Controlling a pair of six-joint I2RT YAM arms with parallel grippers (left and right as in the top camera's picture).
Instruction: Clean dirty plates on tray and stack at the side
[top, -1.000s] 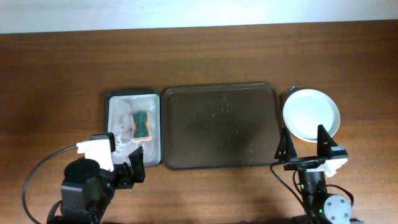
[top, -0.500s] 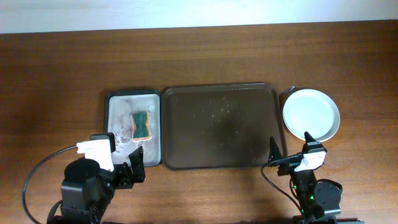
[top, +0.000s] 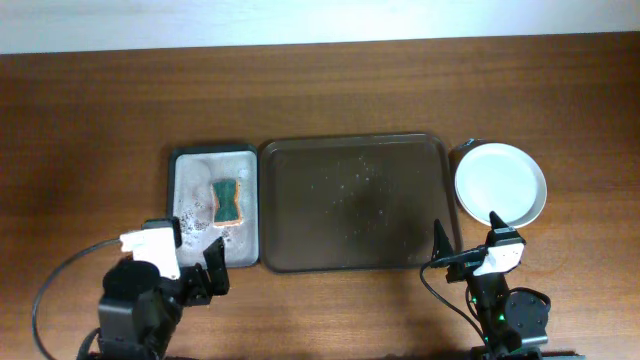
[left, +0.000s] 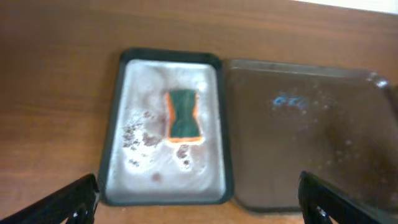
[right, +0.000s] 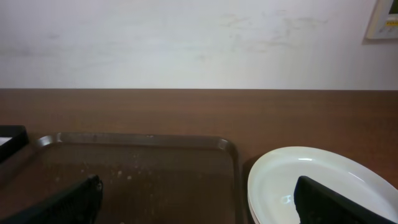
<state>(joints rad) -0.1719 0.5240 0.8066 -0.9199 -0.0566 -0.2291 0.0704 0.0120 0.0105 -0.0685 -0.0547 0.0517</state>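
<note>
Plates (top: 500, 184) stacked R of tray (top: 352, 140), tray bare.
Stack sits on the table just beside the tray's R rim and the top plate looks clean. Tray has only water specks. In the last sec R gripper (right: 198, 182) turned & drew back off the stack's near rim, while L gripper (left: 198, 183) barely shifted. Both have fingers wide apart, holding nothing. Sponge (top: 228, 201) lies in grey tray (top: 190, 165). Prob. job done, arms parking.
</note>
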